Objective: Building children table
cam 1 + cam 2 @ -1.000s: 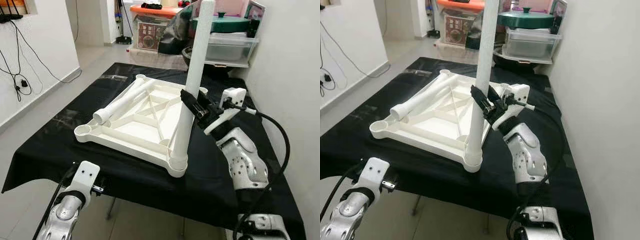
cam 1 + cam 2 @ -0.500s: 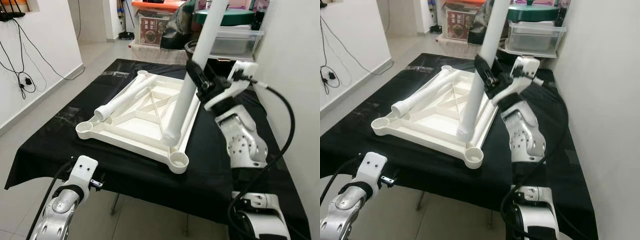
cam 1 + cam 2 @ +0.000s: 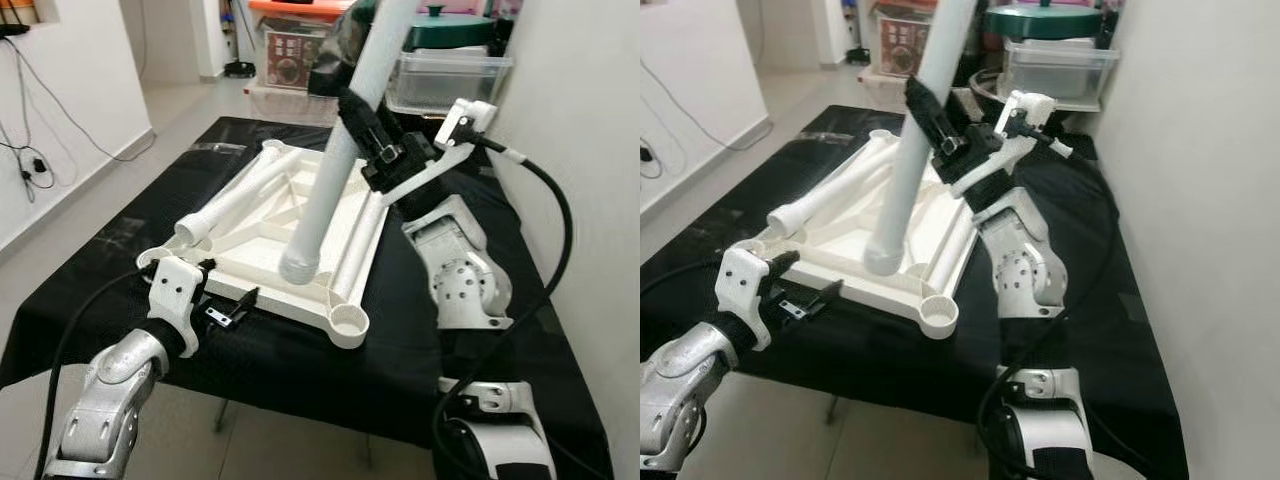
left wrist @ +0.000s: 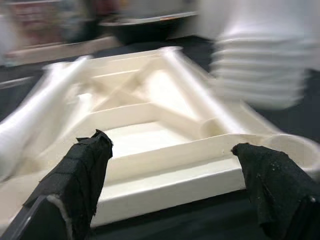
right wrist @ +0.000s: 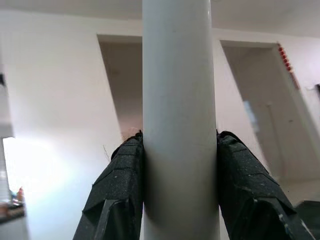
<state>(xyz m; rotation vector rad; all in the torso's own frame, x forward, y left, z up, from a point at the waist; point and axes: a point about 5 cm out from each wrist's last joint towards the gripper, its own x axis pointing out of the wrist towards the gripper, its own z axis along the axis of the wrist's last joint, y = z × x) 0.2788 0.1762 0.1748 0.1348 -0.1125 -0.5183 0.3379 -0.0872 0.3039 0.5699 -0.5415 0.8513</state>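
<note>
While the upturned white tabletop [image 3: 290,230] lies on the black cloth [image 3: 470,370], the right gripper [image 3: 368,140] clamps a table leg [image 3: 335,170] aloft, tilted toward one o'clock, its foot hanging over the frame, presumably seeking a corner socket [image 3: 347,322]. At seven o'clock the left gripper [image 3: 225,305] hovers wide open, likely to grasp the leg's lower end.

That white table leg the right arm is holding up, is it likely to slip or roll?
The table leg looks smooth and round, so it would probably roll if laid down. The right end effector grips it mid-length, tilted, so it may pivot. It appears a rigid, hollow, fairly light tube.
</note>
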